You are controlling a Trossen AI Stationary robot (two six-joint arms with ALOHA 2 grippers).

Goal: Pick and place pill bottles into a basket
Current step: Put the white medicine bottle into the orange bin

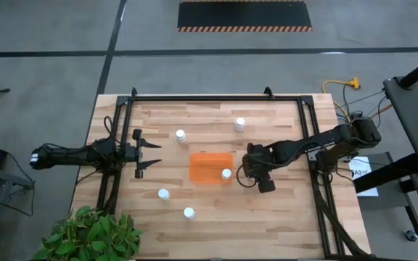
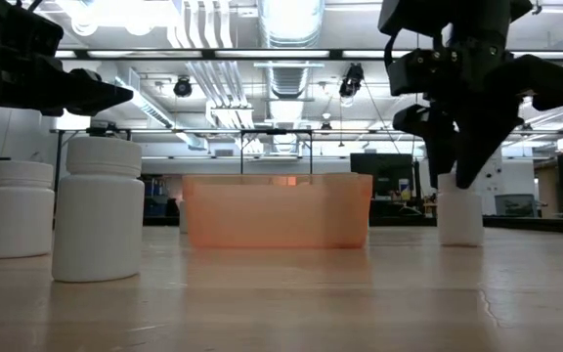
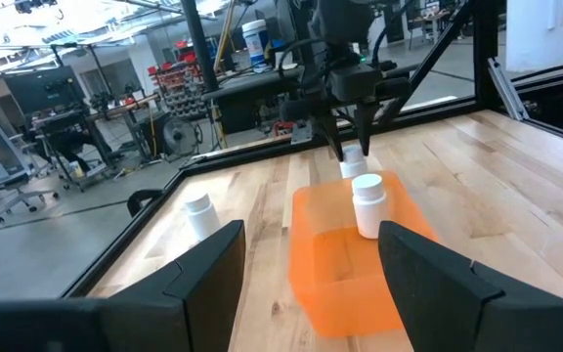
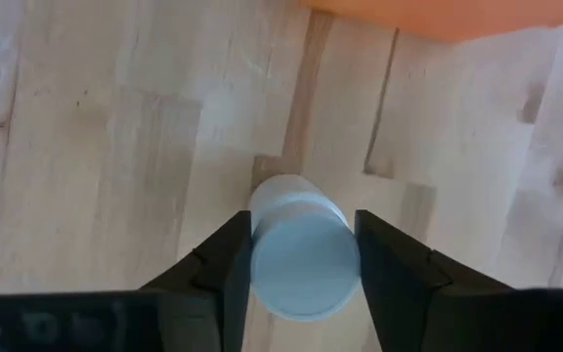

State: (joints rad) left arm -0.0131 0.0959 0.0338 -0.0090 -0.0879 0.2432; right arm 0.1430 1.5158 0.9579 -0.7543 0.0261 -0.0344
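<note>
Bottle (image 4: pixel 304 256) sits between right hand (image 4: pixel 299 259) fingers (upright); basket (image 1: pixel 210 167) beside.

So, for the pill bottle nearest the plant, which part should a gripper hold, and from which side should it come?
Come from straight above and close on the round cap or the body just under it: this pill bottle stands upright, with bare table all round. Any pair of opposite sides works. The open left gripper seems better placed; the right gripper is occupied beside the basket.
</note>
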